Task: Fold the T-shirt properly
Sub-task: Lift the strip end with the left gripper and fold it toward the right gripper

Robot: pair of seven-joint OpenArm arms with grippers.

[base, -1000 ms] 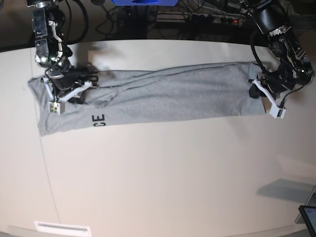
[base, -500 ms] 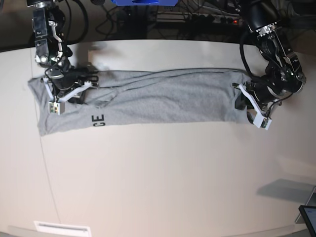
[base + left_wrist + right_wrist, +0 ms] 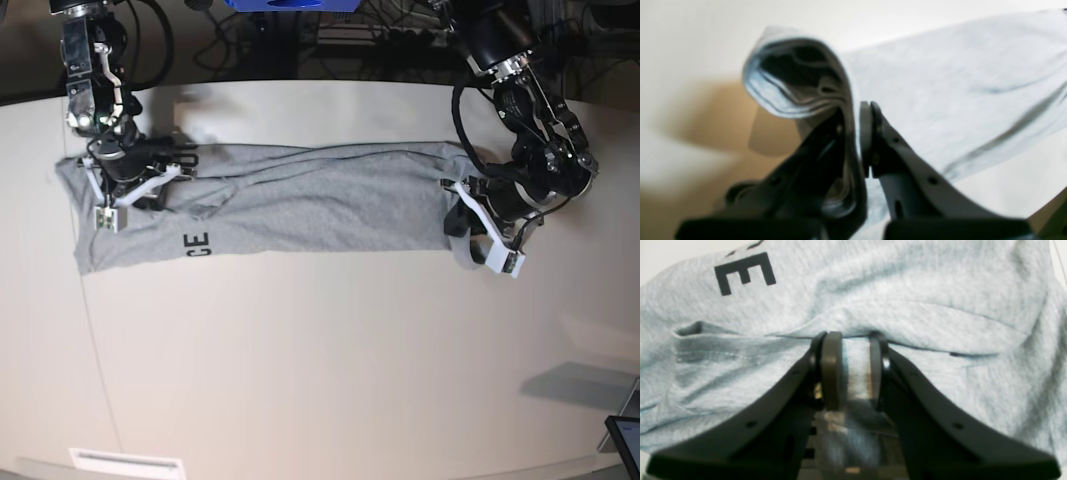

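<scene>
The light grey T-shirt (image 3: 320, 205) lies as a long folded band across the table (image 3: 330, 360), with black letters (image 3: 197, 243) near its left end. At the band's right end my left gripper (image 3: 458, 222) is shut on the fabric. In the left wrist view the gripper (image 3: 857, 133) pinches the layered end, and the T-shirt (image 3: 957, 83) trails away behind while its edge (image 3: 796, 86) curls over above the table. My right gripper (image 3: 160, 175) is at the left end. Up close, my right gripper (image 3: 857, 370) is part open over a raised ridge of the T-shirt (image 3: 907, 290), below a black letter E (image 3: 745, 271).
Cables and a power strip (image 3: 400, 40) run behind the table's far edge. A white label (image 3: 125, 463) sits at the front left edge. A dark device corner (image 3: 625, 440) shows at the bottom right.
My left gripper has travelled leftwards in the base view with the shirt's right end, so the band is shorter. The right arm has stayed put.
</scene>
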